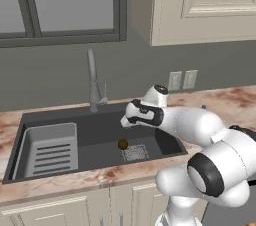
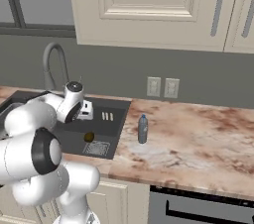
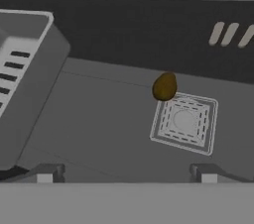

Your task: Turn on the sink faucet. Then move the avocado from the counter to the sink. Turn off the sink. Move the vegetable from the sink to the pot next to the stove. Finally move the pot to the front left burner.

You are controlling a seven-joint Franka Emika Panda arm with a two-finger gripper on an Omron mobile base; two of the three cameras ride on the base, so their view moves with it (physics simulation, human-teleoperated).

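The avocado (image 1: 122, 144) (image 2: 89, 137) (image 3: 164, 86) lies on the floor of the dark sink (image 1: 100, 120) (image 2: 111, 126) (image 3: 109, 129), touching the far left corner of the square drain grate (image 1: 135, 153) (image 3: 184, 122). My gripper (image 1: 125, 121) (image 2: 85, 111) (image 3: 126, 174) hangs open above the basin, looking down at the avocado from well above, with nothing between its fingertips (image 3: 45, 174). The sink faucet (image 1: 92, 82) (image 2: 49, 64) stands at the back rim, its lever at its side. The pot is out of view.
A light grey slotted tray (image 1: 50, 150) (image 3: 22, 79) fills the sink's left part. A small blue-capped bottle (image 2: 143, 129) stands on the marbled counter (image 2: 198, 134) (image 1: 235, 100) right of the sink. A dishwasher's steel front (image 2: 198, 203) shows at the lower right. Wall cabinets hang overhead.
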